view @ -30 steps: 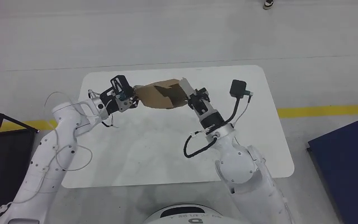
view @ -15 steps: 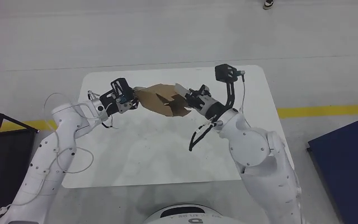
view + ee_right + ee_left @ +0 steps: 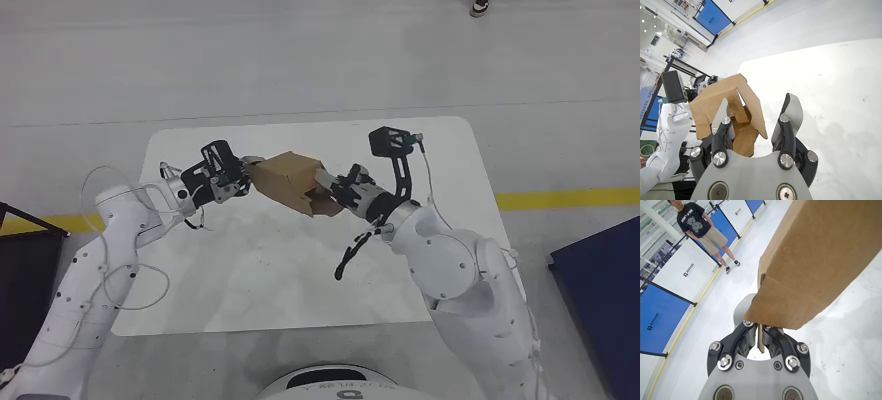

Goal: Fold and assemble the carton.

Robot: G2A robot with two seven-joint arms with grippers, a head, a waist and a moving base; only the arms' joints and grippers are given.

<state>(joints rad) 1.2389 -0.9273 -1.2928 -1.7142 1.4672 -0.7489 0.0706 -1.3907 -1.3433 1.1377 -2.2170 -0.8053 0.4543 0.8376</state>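
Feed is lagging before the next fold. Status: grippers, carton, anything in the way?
Left gripper shut on carton edge. Right gripper open at carton's open end, loose flap between its fingers. Carton part-folded, end flaps unclosed.

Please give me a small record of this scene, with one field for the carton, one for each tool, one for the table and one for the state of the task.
carton: brown cardboard, partly folded, one end open with loose flaps, held over the table
left tool: shut on a flap at one end of the carton
right tool: open, at the carton's open end; a loose flap appears to lie between its fingers
table: white, with rounded corners
task state: the carton is not yet assembled
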